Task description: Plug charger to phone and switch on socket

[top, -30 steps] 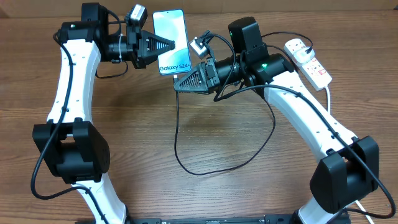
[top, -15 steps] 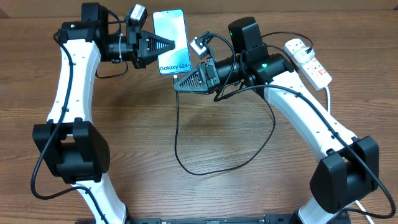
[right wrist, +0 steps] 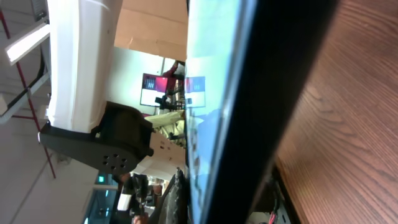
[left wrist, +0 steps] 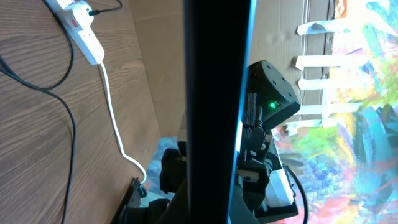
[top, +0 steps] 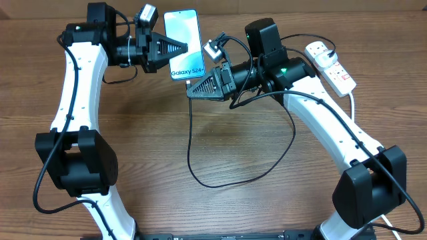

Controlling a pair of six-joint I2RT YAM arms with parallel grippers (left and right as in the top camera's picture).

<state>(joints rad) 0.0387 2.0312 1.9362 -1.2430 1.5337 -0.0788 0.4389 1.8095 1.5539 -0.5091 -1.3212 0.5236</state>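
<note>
Phone (top: 183, 37) lies lengthwise away from the robot, lettered end nearest. Just beside that end sits the right gripper (top: 191, 89), pinched on the charger (top: 189, 143) tip. The left gripper (top: 181, 48) is closed on the phone's left edge, and the socket (top: 331, 67) lies well to the phone's right.

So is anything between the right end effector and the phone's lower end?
Only the charger's tip. The right end effector, shut on the charger, sits right at the lower end of the phone. The left end effector grips the phone's side edge, clear of that end. The port itself is hidden.
</note>
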